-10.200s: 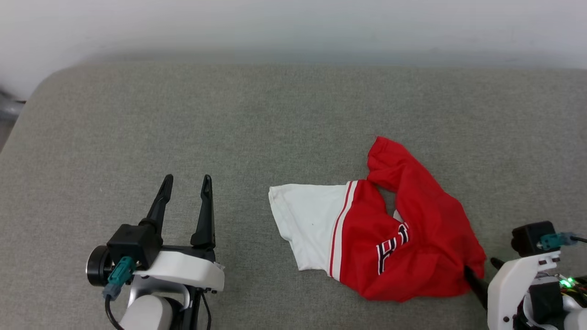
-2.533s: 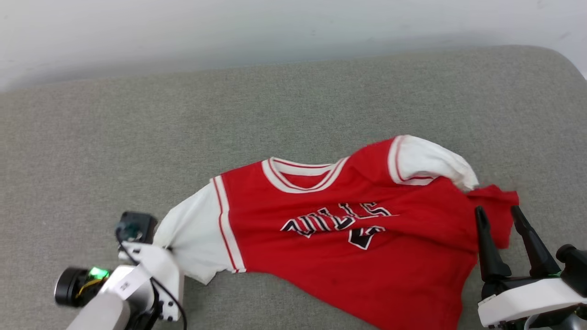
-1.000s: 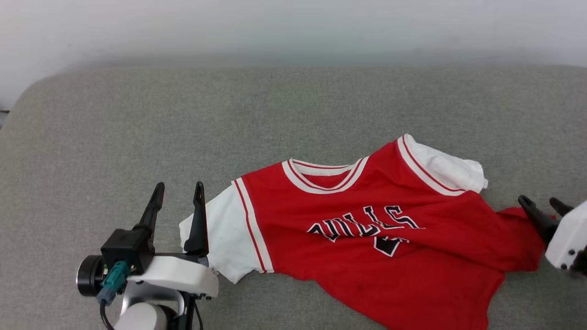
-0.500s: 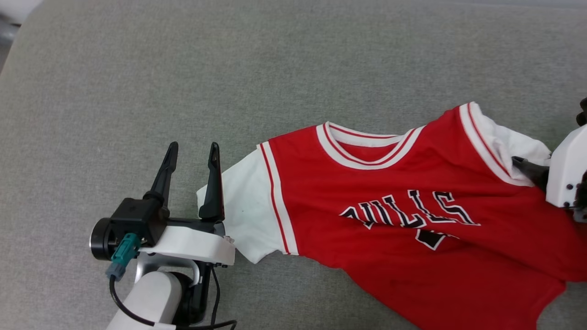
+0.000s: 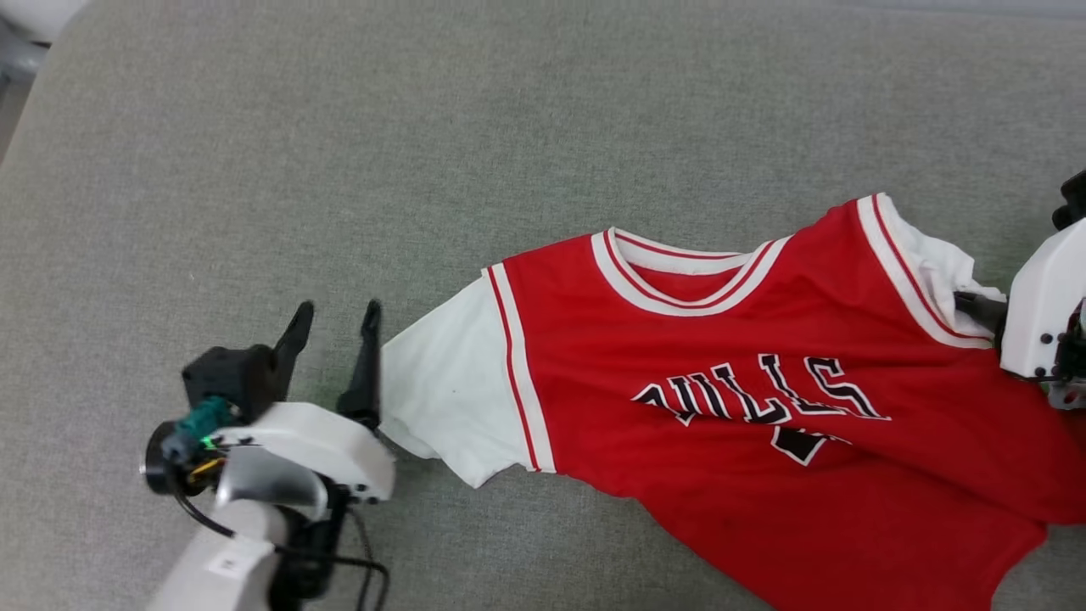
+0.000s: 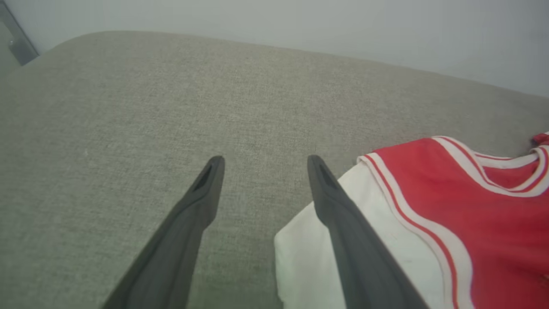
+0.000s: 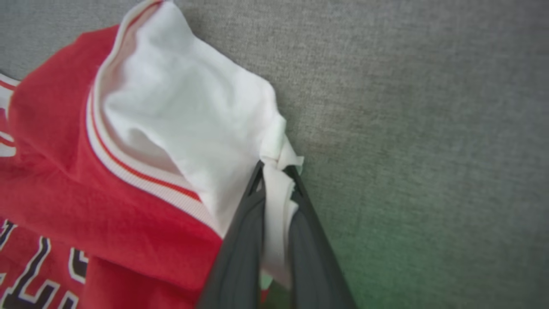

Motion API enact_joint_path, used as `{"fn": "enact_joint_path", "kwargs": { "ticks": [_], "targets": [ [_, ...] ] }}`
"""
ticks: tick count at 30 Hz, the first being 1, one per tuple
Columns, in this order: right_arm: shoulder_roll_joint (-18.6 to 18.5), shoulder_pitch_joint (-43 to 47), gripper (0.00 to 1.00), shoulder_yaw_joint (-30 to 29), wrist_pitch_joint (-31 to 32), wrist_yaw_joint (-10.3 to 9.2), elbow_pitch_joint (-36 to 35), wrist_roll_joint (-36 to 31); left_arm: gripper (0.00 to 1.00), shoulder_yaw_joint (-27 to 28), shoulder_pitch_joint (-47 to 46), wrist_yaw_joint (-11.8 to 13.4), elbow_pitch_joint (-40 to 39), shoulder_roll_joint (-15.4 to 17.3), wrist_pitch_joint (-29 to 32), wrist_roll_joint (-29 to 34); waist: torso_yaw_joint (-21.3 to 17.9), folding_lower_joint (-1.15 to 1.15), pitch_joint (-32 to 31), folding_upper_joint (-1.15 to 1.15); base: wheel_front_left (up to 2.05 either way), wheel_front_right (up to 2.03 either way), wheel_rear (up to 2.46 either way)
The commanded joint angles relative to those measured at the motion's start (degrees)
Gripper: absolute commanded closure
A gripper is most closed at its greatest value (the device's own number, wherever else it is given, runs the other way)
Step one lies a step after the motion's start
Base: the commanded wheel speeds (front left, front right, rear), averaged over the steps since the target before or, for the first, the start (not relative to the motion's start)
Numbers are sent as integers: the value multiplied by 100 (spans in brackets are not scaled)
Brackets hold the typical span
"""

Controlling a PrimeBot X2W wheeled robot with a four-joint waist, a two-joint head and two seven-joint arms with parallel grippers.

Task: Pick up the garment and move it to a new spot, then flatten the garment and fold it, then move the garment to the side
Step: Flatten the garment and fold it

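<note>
The garment [image 5: 747, 390] lies chest-up on the grey cushion, a red jersey with white sleeves, striped trim and dark lettering. My right gripper [image 7: 274, 169] is shut on the edge of its white right-hand sleeve [image 7: 201, 124], with a pinch of cloth bunched between the fingers; in the head view that gripper [image 5: 976, 307] sits at the right edge. My left gripper [image 5: 335, 318] stands open just left of the other white sleeve [image 5: 445, 399]. In the left wrist view that gripper [image 6: 261, 165] has one finger [image 6: 339, 210] over the sleeve's edge [image 6: 300, 257], nothing between the fingers.
The grey cushion [image 5: 339, 153] stretches wide to the left and behind the shirt. Its rounded back edge meets a pale wall [image 6: 300, 21]. The shirt's lower hem runs off the bottom right of the head view.
My right gripper has closed on the white sleeve's edge. My left gripper has dropped slightly lower and left beside the other sleeve, still open.
</note>
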Motion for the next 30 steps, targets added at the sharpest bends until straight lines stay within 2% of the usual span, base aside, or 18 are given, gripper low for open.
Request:
{"fn": "enact_joint_path", "kwargs": {
  "ticks": [1,7,12,16,24,25,27,30],
  "targets": [
    [92,133,100,45,-112,10,54,31,0,93,39,-51,60,192,419,-185,-88,-1,-147,0,0,0,0],
    [114,211,100,56,-436,6,-87,57,0,203,-74,-292,-62,789,2245,-970,-298,-1,-404,0,0,0,0],
    [243,302,100,167,-569,6,-152,117,0,169,-149,-517,-72,1127,3660,-1683,-496,-1,-477,0,0,0,0],
    [302,325,100,256,-685,6,-213,162,0,79,-273,-522,47,1252,4264,-1887,-629,-1,-423,0,0,0,0],
    [349,347,100,373,-895,6,-121,304,0,-416,-345,-648,708,1151,5087,-2024,-834,-1,-296,0,0,0,0],
    [339,341,100,380,-929,6,-102,320,22,-516,-331,-684,785,1111,5162,-2014,-842,-1,-289,0,0,0,0],
    [327,310,100,407,-981,6,-66,338,100,-633,-371,-733,931,1056,5176,-1955,-859,-1,-284,0,0,0,0],
    [289,276,100,436,-1084,6,-16,372,100,-716,-498,-801,1064,995,5019,-1808,-858,-1,-348,0,0,0,0]
  ]
}}
